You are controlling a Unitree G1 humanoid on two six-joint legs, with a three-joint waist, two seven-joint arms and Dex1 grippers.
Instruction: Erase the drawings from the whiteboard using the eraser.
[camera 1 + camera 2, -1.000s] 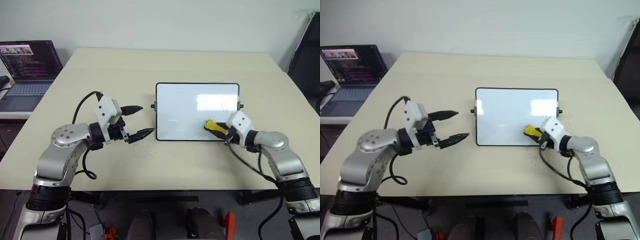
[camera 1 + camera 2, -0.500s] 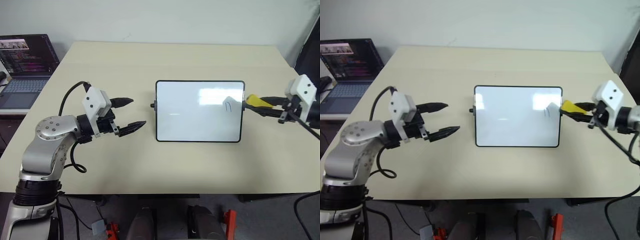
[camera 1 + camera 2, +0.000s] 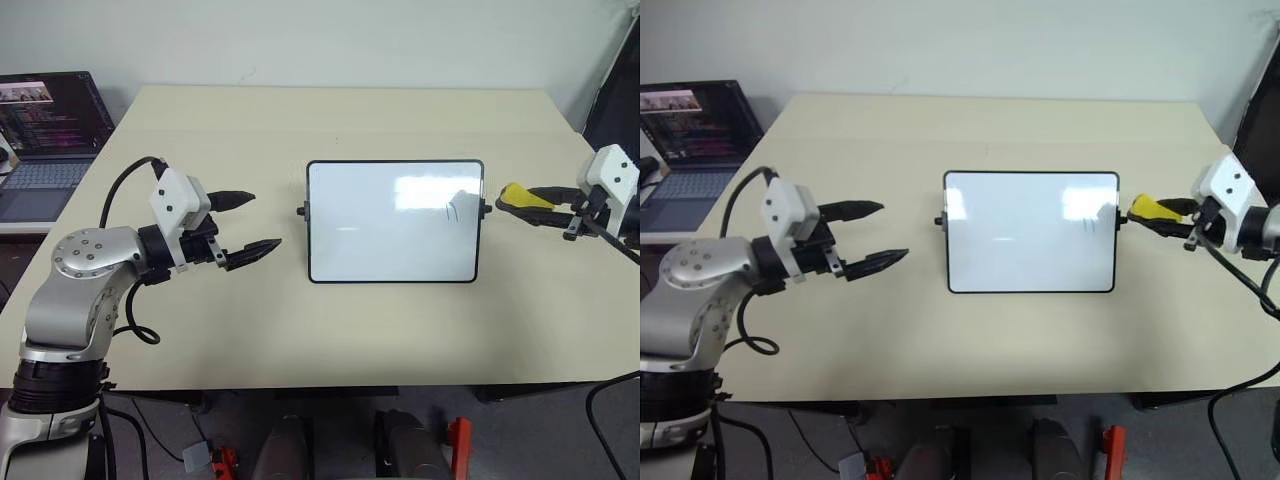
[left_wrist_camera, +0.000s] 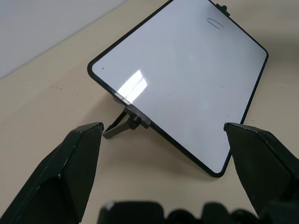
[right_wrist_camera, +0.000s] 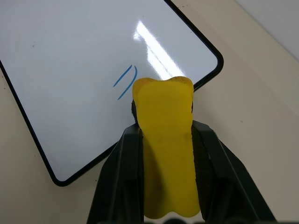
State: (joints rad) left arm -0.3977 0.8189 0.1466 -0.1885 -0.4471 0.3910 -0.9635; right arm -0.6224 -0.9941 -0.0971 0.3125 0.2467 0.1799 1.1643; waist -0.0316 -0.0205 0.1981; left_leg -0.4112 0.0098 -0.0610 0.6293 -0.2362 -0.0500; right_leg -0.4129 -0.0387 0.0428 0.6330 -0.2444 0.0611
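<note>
The whiteboard [image 3: 380, 240] stands propped at a tilt in the middle of the table, black-framed with a small knob on each short side. One of the drawings [image 3: 452, 210], a thin arch-like mark, sits near the board's right edge and is also seen at close range as two blue strokes [image 5: 126, 82]. My right gripper [image 3: 512, 200] is shut on the yellow eraser [image 5: 166, 140] and hovers just off the board's right edge, pointing at it. My left gripper [image 3: 266, 218] stands open to the left of the board, nothing between its fingers [image 4: 70, 172].
An open laptop [image 3: 50, 130] rests on a side surface at the far left. A dark object [image 3: 615, 80] stands past the table's right rear corner. Bare tabletop surrounds the board on all sides.
My right gripper carried the eraser from the board's lower right area up and off past its right edge, uncovering the arch mark. The left gripper drifted slightly left. The camera view also shifted.
</note>
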